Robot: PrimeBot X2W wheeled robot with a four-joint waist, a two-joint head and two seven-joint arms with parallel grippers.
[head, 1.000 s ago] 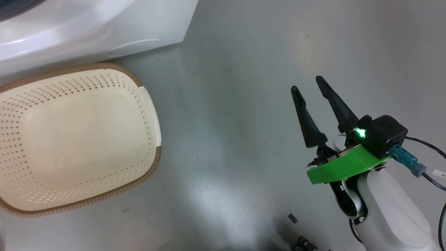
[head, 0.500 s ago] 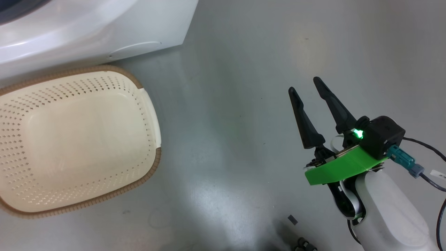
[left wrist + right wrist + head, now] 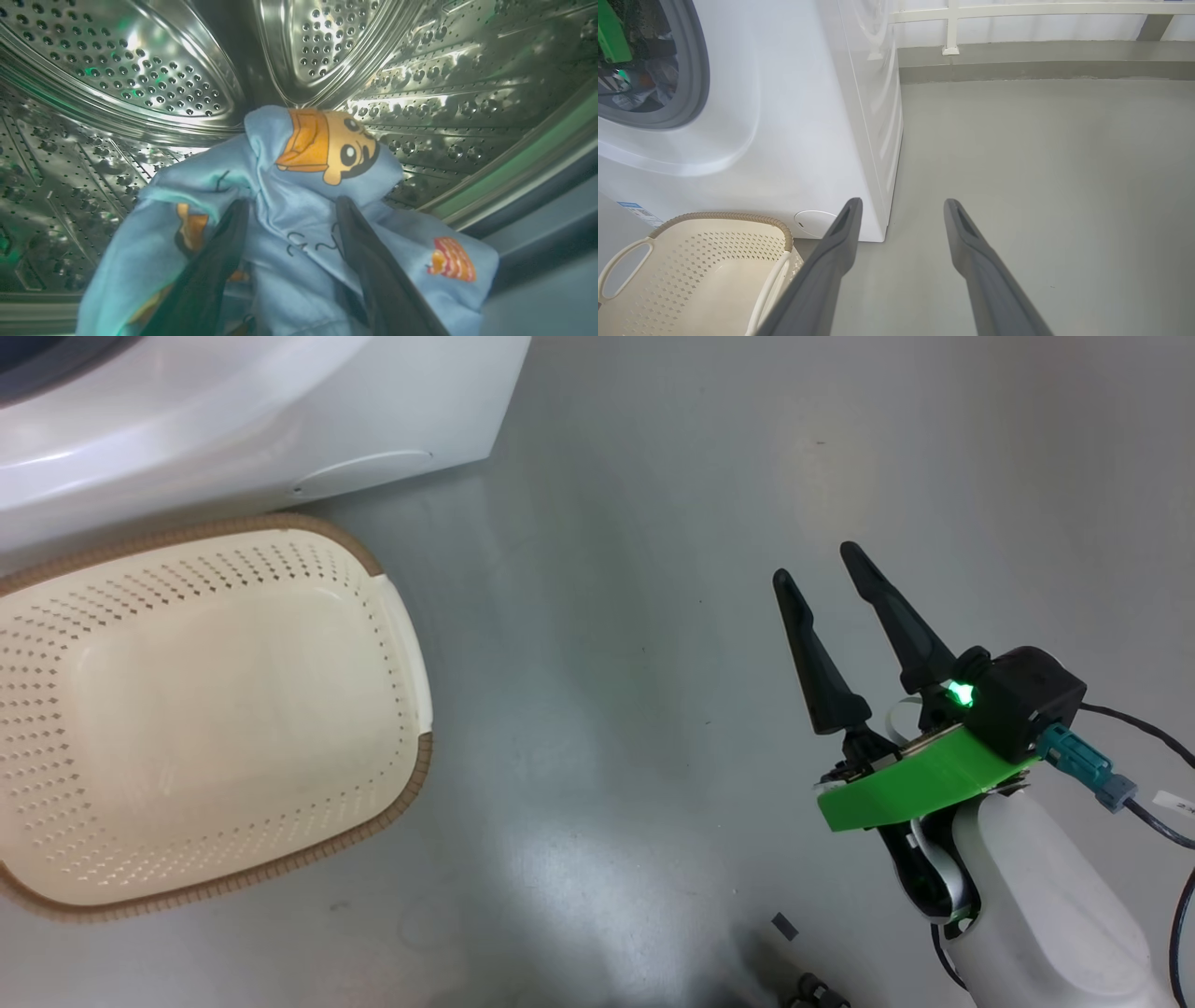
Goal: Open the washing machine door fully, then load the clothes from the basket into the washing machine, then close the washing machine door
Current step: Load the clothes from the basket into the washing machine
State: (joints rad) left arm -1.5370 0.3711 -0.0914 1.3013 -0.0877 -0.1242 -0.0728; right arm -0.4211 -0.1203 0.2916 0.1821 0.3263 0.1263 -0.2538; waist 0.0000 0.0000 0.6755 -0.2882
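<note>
Our left jaws: spread inside washing machine [image 3: 794,116], clothes [image 3: 299,224] loose between, for grabbing; right jaws: spread, parked beside machine.

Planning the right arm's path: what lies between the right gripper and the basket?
Bare grey floor, seen in the head view, between the right gripper and the basket.

I see smooth grey floor [image 3: 644,569], soft glare patches on it. Far end: low grey kerb [image 3: 1041,70] under white railing [image 3: 1017,9]. Small dark scrap [image 3: 785,923] on floor.
</note>
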